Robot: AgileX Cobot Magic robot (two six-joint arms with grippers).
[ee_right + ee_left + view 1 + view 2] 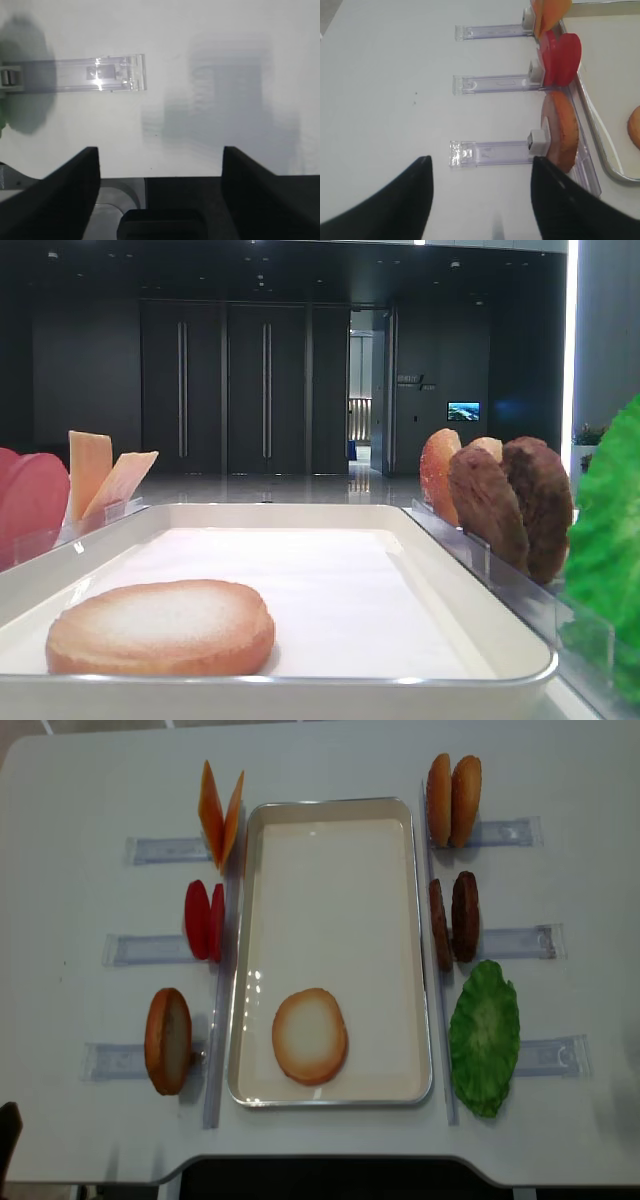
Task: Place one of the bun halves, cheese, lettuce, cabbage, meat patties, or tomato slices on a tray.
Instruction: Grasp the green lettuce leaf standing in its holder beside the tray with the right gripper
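Clearly the right end effector (160, 165) gapes wide, holding nothing.

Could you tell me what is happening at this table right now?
A burger is being laid out. One bun half lies flat at the near end of the white tray. Cheese, tomato slices, another bun half, meat patties and lettuce wait in clear racks on both sides. Nothing is being held: the right end effector and left end effector are open over the table beside the racks.
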